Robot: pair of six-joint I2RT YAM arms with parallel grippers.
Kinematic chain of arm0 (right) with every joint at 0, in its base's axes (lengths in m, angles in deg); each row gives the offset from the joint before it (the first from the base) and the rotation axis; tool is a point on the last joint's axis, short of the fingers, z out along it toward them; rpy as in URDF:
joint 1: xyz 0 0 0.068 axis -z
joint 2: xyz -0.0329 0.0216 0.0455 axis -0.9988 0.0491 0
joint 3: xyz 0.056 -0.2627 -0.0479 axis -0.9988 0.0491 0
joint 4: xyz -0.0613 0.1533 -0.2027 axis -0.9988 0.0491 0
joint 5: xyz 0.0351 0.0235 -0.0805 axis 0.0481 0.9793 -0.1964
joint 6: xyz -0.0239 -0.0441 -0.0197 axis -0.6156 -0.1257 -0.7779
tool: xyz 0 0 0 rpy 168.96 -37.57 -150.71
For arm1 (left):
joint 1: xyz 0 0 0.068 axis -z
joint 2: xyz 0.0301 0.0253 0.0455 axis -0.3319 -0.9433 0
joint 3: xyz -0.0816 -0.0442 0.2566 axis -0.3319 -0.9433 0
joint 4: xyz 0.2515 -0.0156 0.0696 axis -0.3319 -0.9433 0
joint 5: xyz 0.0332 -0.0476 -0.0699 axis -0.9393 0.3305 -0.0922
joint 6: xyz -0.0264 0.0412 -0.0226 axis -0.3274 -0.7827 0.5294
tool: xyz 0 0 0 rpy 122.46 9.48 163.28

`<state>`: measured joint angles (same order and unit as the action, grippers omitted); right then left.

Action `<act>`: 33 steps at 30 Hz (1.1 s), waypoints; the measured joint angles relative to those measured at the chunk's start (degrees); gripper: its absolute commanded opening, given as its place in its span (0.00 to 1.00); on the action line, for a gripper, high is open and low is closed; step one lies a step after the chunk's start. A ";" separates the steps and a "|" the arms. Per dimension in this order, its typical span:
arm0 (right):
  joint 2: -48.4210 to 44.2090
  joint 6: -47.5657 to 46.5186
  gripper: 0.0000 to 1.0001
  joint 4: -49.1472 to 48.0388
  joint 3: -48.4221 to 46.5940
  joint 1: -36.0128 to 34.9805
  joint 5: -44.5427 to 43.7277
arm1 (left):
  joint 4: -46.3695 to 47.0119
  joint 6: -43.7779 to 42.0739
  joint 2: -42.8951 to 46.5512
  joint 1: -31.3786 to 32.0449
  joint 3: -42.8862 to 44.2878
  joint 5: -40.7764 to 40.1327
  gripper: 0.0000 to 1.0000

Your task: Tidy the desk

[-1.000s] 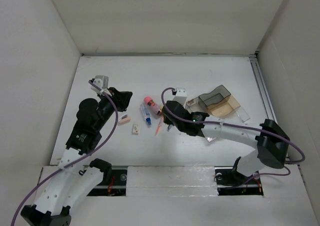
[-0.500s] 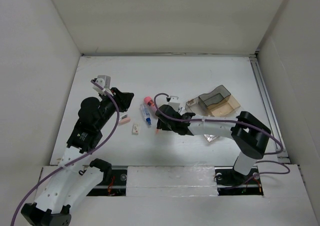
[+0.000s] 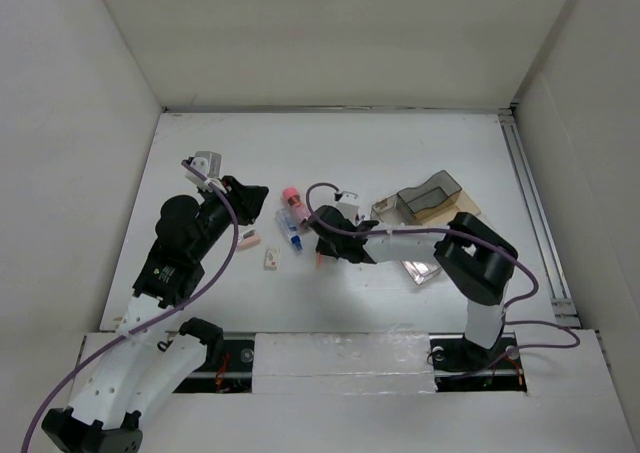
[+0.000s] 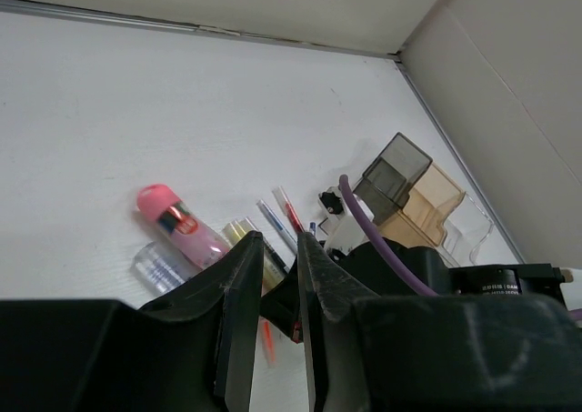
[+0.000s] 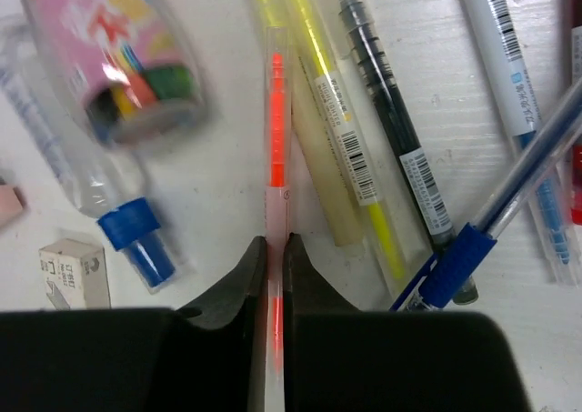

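Right gripper is pinched shut on the thin orange pen, gripping it along the barrel, likely to lift it out of the loose pile at centre of the top view and carry it to the clear organizer tray right of centre. Left gripper hovers left of the pile, jaws a narrow slit apart and holding nothing, probably on standby. Yellow pen lies just beside the orange one, and a pink tube is at upper left of the right wrist view. The desk is flat matte white and fills the middle of the top view. It is boxed by white walls, with a metal rail along its right edge.
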<state>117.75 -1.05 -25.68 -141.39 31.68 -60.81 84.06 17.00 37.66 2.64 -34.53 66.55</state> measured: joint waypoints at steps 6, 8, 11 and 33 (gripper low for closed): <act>-2.16 1.57 0.00 0.22 1.73 -0.26 -0.55 | 0.02 0.00 -0.09 0.00 0.00 0.39 0.19; -5.95 1.95 0.00 1.11 3.15 -0.57 -1.09 | 0.02 0.00 -0.09 0.00 0.00 0.44 0.19; -14.29 2.01 0.00 2.08 4.17 -1.01 -2.21 | 0.02 0.00 -0.13 0.00 0.00 0.61 0.19; -42.84 -3.26 0.00 -0.96 22.40 45.09 6.95 | 0.09 0.02 -0.96 0.00 0.00 2.19 0.20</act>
<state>74.91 -4.31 -26.65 -118.98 76.77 -53.86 84.14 17.03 36.70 2.64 -34.53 68.74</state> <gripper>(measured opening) 0.078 0.201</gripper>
